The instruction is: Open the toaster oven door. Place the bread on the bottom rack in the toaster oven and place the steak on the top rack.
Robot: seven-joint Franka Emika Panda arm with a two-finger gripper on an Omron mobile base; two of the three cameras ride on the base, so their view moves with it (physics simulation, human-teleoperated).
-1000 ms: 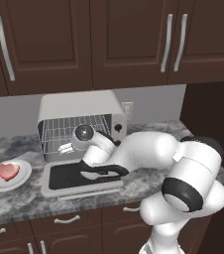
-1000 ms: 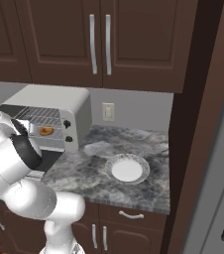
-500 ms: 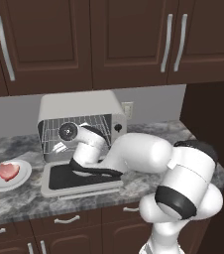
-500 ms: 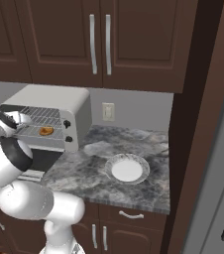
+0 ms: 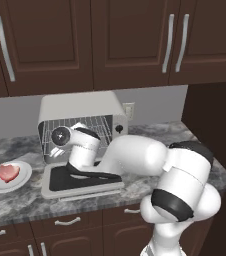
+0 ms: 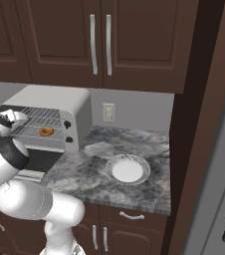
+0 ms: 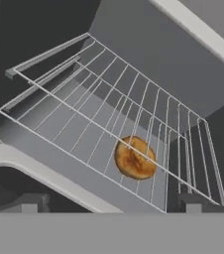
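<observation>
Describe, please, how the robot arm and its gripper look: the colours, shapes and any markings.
The arm has smooth, rounded glossy white segments with dark grey to black bands at the joints. A round grey disc sits on the side of the wrist. The gripper ends in two small, blocky dark grey tips. No cables or markings are visible.

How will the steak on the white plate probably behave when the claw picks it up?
The steak looks like a raw, pink, irregular slab, so it is probably soft and may sag at the edges. Its surface might be slippery. It lies flat and low on the plate, so it should not roll, but the grip is probably shallow.
</observation>
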